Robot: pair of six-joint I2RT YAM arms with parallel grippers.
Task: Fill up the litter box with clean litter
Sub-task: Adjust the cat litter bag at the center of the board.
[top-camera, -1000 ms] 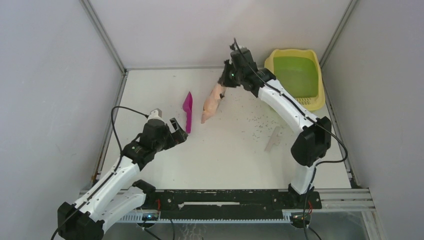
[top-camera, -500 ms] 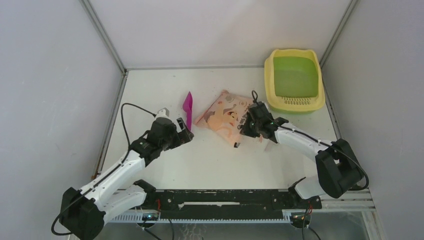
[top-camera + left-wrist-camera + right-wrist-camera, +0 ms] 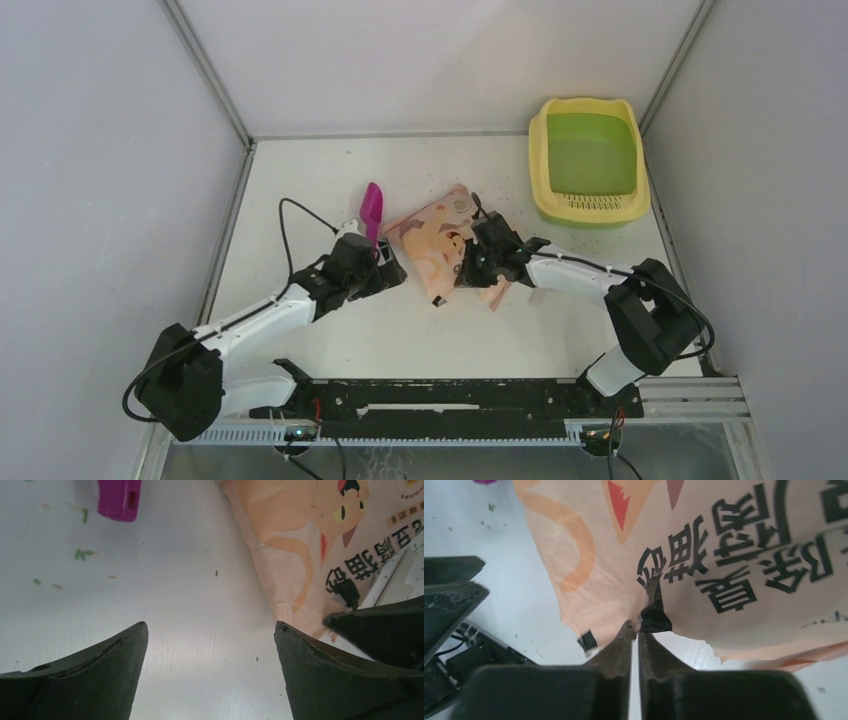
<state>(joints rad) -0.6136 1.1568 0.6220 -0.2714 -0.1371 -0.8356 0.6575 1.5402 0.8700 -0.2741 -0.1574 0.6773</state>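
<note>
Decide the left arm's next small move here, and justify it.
Probably slide the open left gripper rightward onto the edge of the peach-pink bag and close. The bag lies flat, the right gripper pinches only one edge, and the left jaws straddle bare table beside it.

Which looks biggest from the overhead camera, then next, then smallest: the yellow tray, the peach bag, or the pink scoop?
1. The yellow tray, narrowly ahead.
2. The peach bag, partly covered, so these two are close.
3. The pink scoop, clearly smallest.
</note>
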